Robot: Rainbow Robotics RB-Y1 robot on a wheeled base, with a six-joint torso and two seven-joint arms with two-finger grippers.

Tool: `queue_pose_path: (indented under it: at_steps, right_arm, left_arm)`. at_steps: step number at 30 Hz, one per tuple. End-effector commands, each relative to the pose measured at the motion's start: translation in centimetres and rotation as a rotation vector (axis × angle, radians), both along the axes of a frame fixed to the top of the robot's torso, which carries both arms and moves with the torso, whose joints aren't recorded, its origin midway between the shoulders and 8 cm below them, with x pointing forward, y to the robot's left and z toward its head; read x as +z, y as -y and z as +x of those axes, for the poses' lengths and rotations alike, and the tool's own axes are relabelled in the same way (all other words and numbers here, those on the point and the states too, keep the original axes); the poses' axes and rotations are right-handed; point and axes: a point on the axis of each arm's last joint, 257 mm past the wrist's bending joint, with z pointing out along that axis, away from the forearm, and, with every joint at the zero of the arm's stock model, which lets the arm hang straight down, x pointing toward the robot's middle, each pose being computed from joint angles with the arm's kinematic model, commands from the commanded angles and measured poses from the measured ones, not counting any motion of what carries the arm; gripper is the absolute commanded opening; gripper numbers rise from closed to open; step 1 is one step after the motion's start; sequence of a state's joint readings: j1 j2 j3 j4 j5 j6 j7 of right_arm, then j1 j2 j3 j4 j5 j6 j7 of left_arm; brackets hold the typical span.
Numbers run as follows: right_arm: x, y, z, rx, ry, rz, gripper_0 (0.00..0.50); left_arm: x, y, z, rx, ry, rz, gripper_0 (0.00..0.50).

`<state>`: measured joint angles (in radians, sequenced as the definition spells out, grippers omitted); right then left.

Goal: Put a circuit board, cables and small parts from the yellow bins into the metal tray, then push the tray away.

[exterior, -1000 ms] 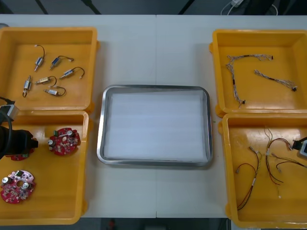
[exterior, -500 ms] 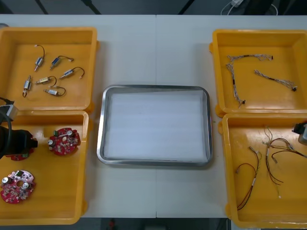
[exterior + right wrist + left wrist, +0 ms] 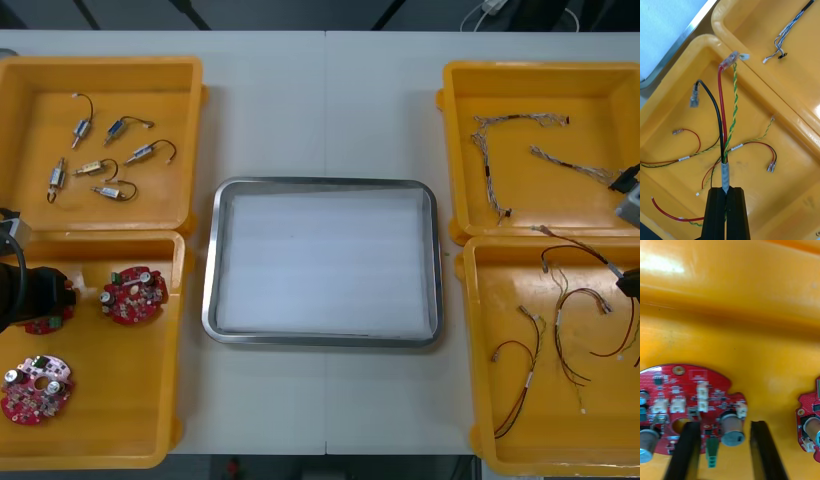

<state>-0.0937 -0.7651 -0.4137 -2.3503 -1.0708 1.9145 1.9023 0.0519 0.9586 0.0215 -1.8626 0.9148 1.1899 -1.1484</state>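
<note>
One cable (image 3: pixel 727 123) raised, tray (image 3: pixel 322 184) unfilled
It has been lifted off its yellow bin (image 3: pixel 797 187), pinched by the right gripper (image 3: pixel 726 189); the left gripper (image 3: pixel 723 423) is held spread over a circuit board (image 3: pixel 685 390).

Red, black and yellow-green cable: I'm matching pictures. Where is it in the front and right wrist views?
Front view: cable over the near right bin.
Right wrist view: cable rising from the right gripper, shut on it.
Shared landmark: rim of the metal tray.
</note>
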Motion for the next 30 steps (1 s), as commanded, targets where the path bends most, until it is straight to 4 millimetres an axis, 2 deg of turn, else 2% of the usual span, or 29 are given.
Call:
queue_pose_path:
  at_steps: [1, 2, 4, 11, 16, 22, 30]
  right_arm:
    - [1.1, -2.5, 0.6, 0.002, 0.012, 0.022, 0.000]
    - [1.1, -2.7, 0.6, -0.010, 0.004, 0.029, 0.000]
    - [1.2, -3.1, 0.7, -0.025, -0.003, 0.034, 0.000]
    - [1.2, -4.0, 0.8, -0.080, -0.035, 0.049, 0.000]
    - [1.3, -3.6, 0.7, -0.090, -0.037, 0.037, 0.000]
    - [1.4, -3.3, 0.8, -0.095, -0.034, 0.030, 0.000]
    - [1.4, -3.3, 0.8, -0.097, -0.033, 0.029, 0.000]
  left_arm:
    - [-0.8, -1.4, -1.2, 0.048, -0.027, 0.020, 0.122]
    - [-0.8, -1.5, -1.2, 0.048, -0.028, 0.022, 0.072]
    - [-0.9, -1.4, -1.2, 0.045, -0.027, 0.023, 0.054]
    - [-0.8, -1.5, -1.0, 0.043, -0.020, 0.031, 0.034]
    - [-0.3, -1.3, -0.9, 0.026, -0.013, 0.041, 0.021]
    - [3.4, -1.2, -1.6, -0.062, -0.022, 0.145, 0.002]
    - [9.1, 0.9, -3.2, -0.120, -0.038, 0.150, 0.000]
